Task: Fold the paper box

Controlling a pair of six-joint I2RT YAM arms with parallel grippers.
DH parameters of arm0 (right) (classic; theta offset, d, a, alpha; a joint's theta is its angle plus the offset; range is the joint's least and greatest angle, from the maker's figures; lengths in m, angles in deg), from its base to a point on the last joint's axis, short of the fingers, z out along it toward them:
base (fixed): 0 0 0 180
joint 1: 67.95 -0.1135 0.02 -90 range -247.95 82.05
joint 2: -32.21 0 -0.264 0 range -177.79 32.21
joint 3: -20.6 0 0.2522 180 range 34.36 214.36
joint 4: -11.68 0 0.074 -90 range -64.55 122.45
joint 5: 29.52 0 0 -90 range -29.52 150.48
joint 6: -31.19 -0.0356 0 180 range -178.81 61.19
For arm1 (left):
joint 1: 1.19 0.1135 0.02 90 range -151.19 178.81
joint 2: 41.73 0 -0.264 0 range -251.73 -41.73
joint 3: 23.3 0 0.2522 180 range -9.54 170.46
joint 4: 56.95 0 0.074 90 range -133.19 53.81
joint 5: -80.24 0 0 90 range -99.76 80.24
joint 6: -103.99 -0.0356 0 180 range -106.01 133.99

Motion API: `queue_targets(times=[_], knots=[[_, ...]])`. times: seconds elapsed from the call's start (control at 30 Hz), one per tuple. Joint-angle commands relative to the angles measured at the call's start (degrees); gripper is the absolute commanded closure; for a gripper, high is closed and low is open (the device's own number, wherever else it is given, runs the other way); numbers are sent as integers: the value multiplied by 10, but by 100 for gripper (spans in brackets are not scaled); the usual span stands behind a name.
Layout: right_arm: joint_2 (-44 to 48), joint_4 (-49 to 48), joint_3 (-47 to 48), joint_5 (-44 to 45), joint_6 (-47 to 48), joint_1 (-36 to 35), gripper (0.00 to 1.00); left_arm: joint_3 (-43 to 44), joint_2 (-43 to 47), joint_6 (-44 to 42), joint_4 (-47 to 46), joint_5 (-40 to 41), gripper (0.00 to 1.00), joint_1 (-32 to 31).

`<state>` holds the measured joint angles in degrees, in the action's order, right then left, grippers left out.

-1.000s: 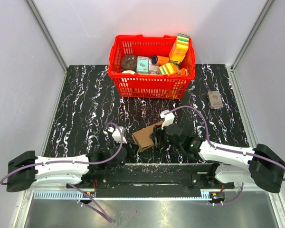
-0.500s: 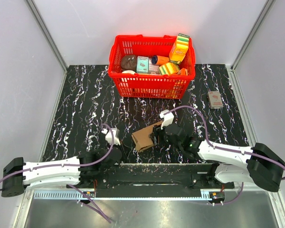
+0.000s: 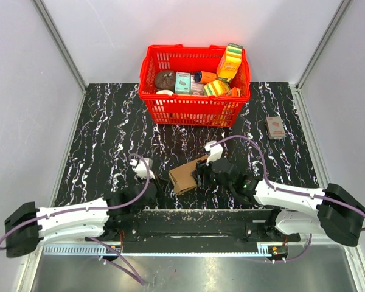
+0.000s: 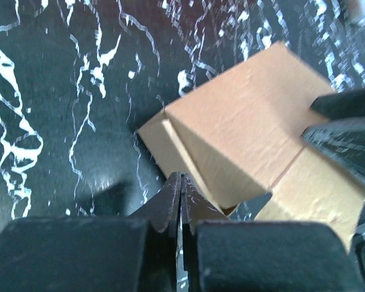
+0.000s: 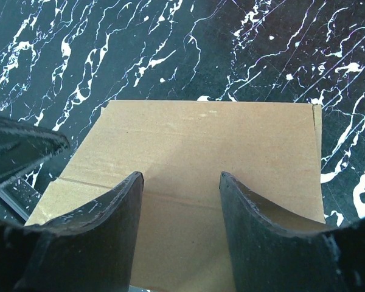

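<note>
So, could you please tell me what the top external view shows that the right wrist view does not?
Only the top external view shows the red basket of goods and the small packet. Only the right wrist view shows that the right claw is open over a crease in the cardboard. Both show the paper box on the black marbled table.

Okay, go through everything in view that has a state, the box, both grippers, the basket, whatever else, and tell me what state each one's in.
paper box: partly folded, one edge gaping open.
left gripper: shut, empty, at the box's near edge.
right gripper: open, fingers over the box's top panel.
red basket: upright, filled.
small packet: lying flat, apart from the rest.
</note>
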<state>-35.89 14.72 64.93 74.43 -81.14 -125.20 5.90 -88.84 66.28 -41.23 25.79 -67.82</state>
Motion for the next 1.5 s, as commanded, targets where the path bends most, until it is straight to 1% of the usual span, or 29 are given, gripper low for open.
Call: queue_targets(times=[0.0, 0.03, 0.17, 0.33, 0.53, 0.8, 0.9, 1.0, 1.03, 1.1, 1.13, 1.23, 1.33, 1.47], knots=[[6, 3, -8, -9, -6, -2, 41, -20, 27, -55, -103, -51, 100, 46], [6, 3, -8, -9, -6, -3, 41, -19, 23, -61, -113, -74, 100, 55], [6, 1, -9, -9, -8, -2, 40, -18, -3, -81, -146, -116, 100, 81], [8, 1, -10, -9, -7, -2, 41, -9, -52, -89, -178, -148, 100, 84], [8, 1, -10, -9, -8, -2, 40, -3, -90, -90, -202, -159, 100, 84], [6, 1, -14, -14, -8, -2, 41, -4, -101, -88, -212, -164, 100, 87], [9, 0, -16, -13, -10, -3, 41, -1, -84, -84, -175, -153, 100, 87], [2, -5, -16, -19, -10, -2, 41, 1, -42, -79, -109, -129, 100, 87], [-1, -8, -16, -23, -11, -2, 41, 2, -15, -77, -64, -114, 100, 87], [-10, -19, -19, -44, -10, -2, 41, 8, 28, -66, -22, -97, 100, 86], [-14, -25, -20, -51, -10, -2, 41, 8, 45, -62, 21, -83, 100, 86], [-30, -37, -24, -68, -13, -2, 42, 7, 99, -56, 64, -70, 100, 86], [-48, -40, -24, -80, -14, -2, 42, 5, 130, -61, 57, -79, 100, 86], [-70, -40, -17, -103, -14, -2, 43, 7, 121, -74, 25, -94, 100, 86]])
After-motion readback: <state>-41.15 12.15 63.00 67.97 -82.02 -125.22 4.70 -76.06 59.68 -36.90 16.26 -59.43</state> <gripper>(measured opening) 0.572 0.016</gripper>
